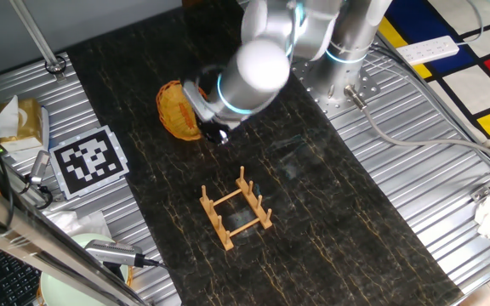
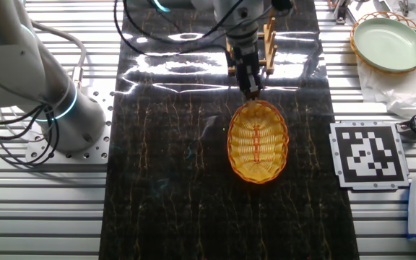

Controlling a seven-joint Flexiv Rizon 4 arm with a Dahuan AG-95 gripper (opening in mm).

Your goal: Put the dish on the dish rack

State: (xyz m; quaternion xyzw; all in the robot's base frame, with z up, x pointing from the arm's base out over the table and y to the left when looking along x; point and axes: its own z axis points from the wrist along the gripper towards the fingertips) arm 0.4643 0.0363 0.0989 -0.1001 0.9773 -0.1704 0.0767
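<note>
Dish (image 2: 258, 141) shows against the dark marbled counter (image 2: 165, 202), woven lattice showing inside. In the other fixed view the gripper (image 2: 252, 88) is at the dish's far rim, right on the edge or a hair above it. The fingers (image 2: 255, 81) look close together, as if pinching the rim, but the tips are dark against dark stone and I cannot tell whether they have actually closed on the weave. In the one fixed view the arm's wrist covers half the dish (image 1: 177, 109), so no help there.

Dish rack (image 1: 236, 209) stands empty and upright, well apart from the dish, with bare counter between. From the other side only its pegs (image 2: 269, 40) peek out behind the arm.

Risks, as I judge them:
- A rim pinch on open weave is thin purchase. If the fingers are on a gap, the dish may slip or swing down.
- If held at one edge, the dish hangs and tilts (a long lever), so its low side could drag on the counter.
- The dish looks roughly as wide as the rack. A small misalignment could catch a peg.
- The rack is light. A sideways nudge from the dish would likely slide or tip it.
- The glossy counter makes the rack easy to shove.
</note>
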